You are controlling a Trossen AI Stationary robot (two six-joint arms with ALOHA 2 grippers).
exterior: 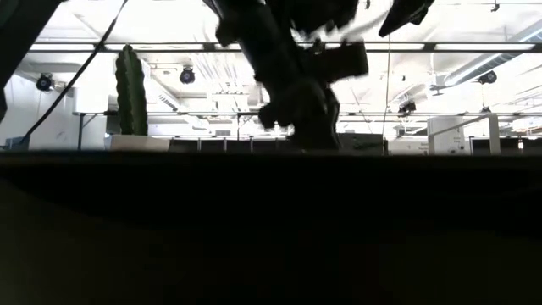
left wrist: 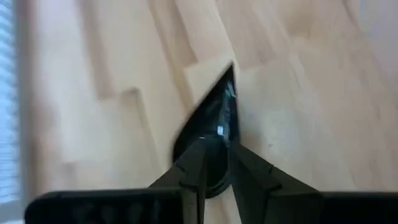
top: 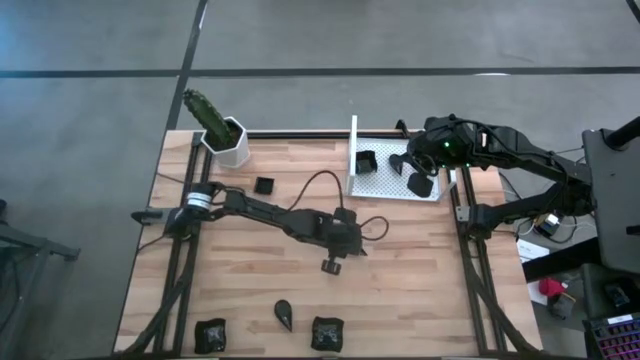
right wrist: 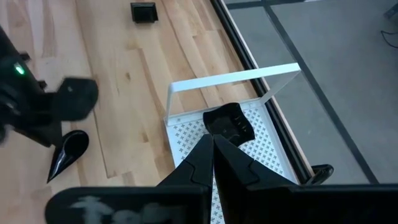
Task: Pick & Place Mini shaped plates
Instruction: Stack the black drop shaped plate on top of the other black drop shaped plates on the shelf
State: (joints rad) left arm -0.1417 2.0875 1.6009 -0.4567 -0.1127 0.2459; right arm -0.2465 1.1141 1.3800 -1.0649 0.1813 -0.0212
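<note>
Along the 6 o'clock edge of the worktop, three mini plates wait apart from one another: a square plate at 7 o'clock, a teardrop plate and a second square plate near 6 o'clock. Just inward of these, at centre, the left tool stands over another teardrop dish. Its fingers are narrowly parted and straddle the dish's broad end. The dish lies flat on the wood with its tip pointing away, so in my judgement the tool is not clamped on it. This looks like a grasp or a release at the broad end, where the rim gives purchase. Farther off, a lone square dish sits at 11 o'clock beside a white pot holding a cactus. At 1 o'clock stands the white tray, both end walls raised, and it is evidently the collecting point, as it already holds a small square plate. The right tool hangs above it, fingers pressed together and holding nothing, probably clear of its partner's work. The worktop is pale jointed planking on a dark frame. Beyond it is grey concrete floor with dark seams and a bright open hall with ceiling lights.
</note>
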